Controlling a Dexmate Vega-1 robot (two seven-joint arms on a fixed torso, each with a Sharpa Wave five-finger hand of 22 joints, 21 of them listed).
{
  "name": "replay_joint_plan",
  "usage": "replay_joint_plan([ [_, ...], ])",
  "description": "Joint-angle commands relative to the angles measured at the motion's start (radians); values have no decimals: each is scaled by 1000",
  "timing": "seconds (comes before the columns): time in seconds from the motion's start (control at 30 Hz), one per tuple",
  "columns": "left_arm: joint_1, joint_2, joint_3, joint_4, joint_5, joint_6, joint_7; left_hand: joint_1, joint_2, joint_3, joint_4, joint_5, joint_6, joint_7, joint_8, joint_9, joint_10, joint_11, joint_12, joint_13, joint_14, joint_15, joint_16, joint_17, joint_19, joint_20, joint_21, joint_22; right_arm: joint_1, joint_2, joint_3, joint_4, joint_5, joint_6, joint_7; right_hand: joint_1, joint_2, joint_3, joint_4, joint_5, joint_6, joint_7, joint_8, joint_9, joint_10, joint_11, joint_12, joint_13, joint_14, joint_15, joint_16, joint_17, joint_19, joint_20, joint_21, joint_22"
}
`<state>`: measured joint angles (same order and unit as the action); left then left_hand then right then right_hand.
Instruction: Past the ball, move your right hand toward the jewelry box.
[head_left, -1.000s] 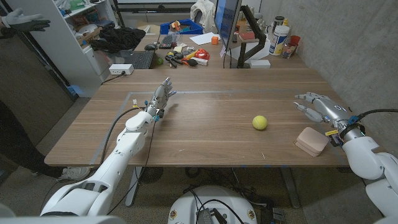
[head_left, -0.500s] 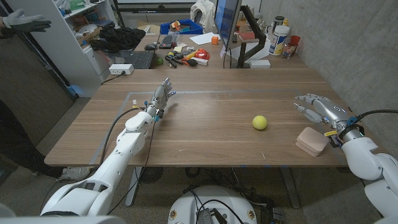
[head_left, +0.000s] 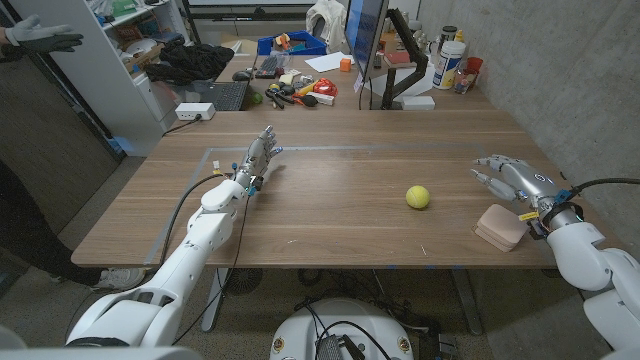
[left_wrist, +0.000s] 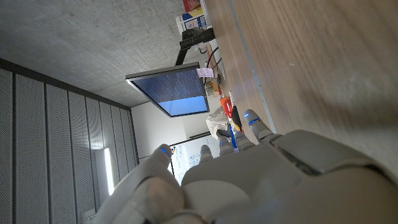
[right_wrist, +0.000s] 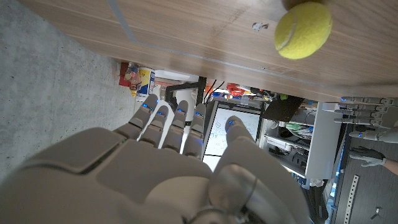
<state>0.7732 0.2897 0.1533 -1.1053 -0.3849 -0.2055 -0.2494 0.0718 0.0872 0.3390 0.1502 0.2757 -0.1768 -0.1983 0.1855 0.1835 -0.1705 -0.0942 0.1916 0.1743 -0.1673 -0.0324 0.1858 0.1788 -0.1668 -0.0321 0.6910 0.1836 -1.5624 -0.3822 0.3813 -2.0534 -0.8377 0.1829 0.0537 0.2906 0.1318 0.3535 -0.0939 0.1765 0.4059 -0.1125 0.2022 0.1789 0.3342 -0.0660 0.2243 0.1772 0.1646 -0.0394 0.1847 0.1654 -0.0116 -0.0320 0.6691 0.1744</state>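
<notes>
— Two robot arms reach over a wooden table (head_left: 340, 215), seen from above. Where is the right one?

— At the table's right edge. The right hand (head_left: 510, 178) hovers palm down, fingers extended and close together, holding nothing. In the right wrist view the same hand (right_wrist: 155, 168) shows its fingers extended side by side.

— And the jewelry box?

— The jewelry box (head_left: 501, 226), a small pink rounded case, lies closed near the table's front right corner. It sits just beside the right wrist, on the side nearer the robot; the fingers point away from it, toward the table's far left. Hand and box look apart.

— Where is the ball?

— The ball (head_left: 418, 197), yellow-green, rests on the wood to the left of the right hand and well apart from it, and farther from the robot than the box. The right wrist view also catches the ball (right_wrist: 303, 30) on the tabletop.

— What about the other arm?

— The left hand (head_left: 261, 158) is stretched out over the table's far left part, fingers straight and close together, empty. Behind the table stands a cluttered desk with a monitor (head_left: 364, 40).
</notes>
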Motion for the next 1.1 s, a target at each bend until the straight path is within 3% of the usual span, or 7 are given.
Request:
replay_joint_plan([
  [0.03,-6,-2,-1,12,1,-4,-7,6,8,-6,-2,7,-37,-1,7,4,-31,-3,3,5,-32,-28,3,3,-92,-16,-2,4,-8,-2,-9,3,-2,-14,1,14,1,2,-5,3,7,0,-4,6,12,-1,0,2,10,-50,-1,2,7,-42,-1,3],
  [1.1,-20,1,-9,43,0,-9,-24,7,9,-10,-2,8,-36,-1,7,4,-32,-3,3,5,-31,-28,3,3,-91,-16,-8,4,-18,-2,-33,-1,-15,-58,-1,29,-2,3,-18,3,9,-1,-9,6,15,-3,-5,3,12,-52,-4,1,12,-38,-12,4],
])
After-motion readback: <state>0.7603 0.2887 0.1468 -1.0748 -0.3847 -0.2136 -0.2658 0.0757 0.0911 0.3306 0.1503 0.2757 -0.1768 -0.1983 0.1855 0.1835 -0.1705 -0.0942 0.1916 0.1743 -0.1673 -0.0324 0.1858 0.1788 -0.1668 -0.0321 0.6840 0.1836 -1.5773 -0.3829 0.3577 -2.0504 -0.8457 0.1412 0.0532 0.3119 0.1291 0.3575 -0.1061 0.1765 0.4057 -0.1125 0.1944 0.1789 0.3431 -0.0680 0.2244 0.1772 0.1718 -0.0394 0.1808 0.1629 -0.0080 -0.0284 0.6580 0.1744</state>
